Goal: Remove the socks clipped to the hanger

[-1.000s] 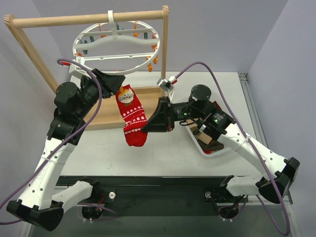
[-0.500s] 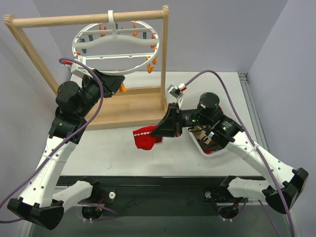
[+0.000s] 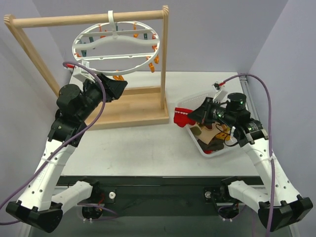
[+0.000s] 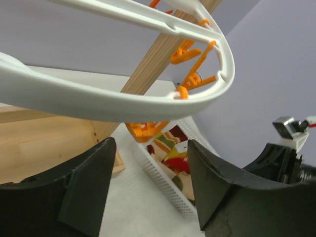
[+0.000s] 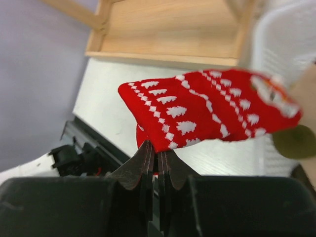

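Pinching the red sock (image 5: 207,116) at its side edge, the right gripper (image 5: 157,153) has its fingers pressed tight on the fabric. The rest of the sock drapes sideways, limp. From above, that sock hangs across the near-left rim of the basket (image 3: 206,152), partly over the mesh and partly over the bench (image 3: 138,148). The grip at one edge lets the sock trail freely, so opening the fingers a little further in should drop it among the other socks (image 3: 210,136) piled there.

The left gripper (image 3: 120,87) sits just under the lower-left arc of the hanger (image 3: 79,39), its fingers spread and holding nothing. An orange clip (image 4: 148,131) hangs between them in the wrist view. That placement looks like a way to reach a clip or steady the ring, which swings freely from its hook on the rack (image 3: 89,19).

No sock shows on the ring in any view; only orange and teal clips dangle from it. The far clips are small, so I cannot be sure each one is bare. By my reading the task is near its end, with the release into the basket as the step in hand. The risk is the sock sliding off the rim onto the bench.
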Robot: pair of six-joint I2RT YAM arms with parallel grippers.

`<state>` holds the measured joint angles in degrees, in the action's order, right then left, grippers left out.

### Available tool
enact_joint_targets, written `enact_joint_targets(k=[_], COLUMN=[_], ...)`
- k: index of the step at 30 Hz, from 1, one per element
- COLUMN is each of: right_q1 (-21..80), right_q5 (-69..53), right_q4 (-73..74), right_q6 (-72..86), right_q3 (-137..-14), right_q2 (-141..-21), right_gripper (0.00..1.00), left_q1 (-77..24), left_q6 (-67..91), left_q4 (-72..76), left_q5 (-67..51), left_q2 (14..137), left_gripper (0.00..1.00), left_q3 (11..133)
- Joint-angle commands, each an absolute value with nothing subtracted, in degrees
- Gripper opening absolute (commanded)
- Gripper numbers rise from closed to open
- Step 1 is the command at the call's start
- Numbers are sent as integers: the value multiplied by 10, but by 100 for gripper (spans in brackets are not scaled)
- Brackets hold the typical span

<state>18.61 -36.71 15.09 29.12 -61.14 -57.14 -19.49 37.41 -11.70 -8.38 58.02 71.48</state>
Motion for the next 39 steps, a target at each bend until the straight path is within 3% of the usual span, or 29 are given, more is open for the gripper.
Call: enact_joint_targets(k=[1, 4, 12, 15, 19, 26, 30, 36, 39], right_q1=[136, 112, 96, 95, 96, 188, 287, 426, 446], right_q5=[-262, -229, -179, -165, -152, -67, -53, -2, -2], right_q4=[250, 270, 294, 294, 299, 328, 301, 136, 72], right_q6=[254, 251, 236, 233, 230, 220, 271, 315, 363], right_q3=[-618, -614, -598, -586, -581, -609, -604, -503, -454], right_q2=[-550, -555, -597, -604, -606, -609, -609, -564, -555], right_gripper=[0, 1, 18, 27, 46, 63, 69, 81, 87], left_q1=[-213, -225, -276, -294, -322, -349, -357, -372, -385], left_q6=[282, 237, 100, 60, 42, 158, 269, 432, 495], left_q4=[-163, -196, -267, -275, -250, -72, 45, 260, 354], left_q5=[-72, -46, -4, -35, -136, -331, -367, -379, -365], left_q2=[542, 525, 491, 477, 462, 463, 482, 482, 488], left_gripper=[74, 82, 94, 95, 95, 94, 94, 94, 94], left_q3=[724, 726, 739, 729, 692, 564, 500, 382, 314])
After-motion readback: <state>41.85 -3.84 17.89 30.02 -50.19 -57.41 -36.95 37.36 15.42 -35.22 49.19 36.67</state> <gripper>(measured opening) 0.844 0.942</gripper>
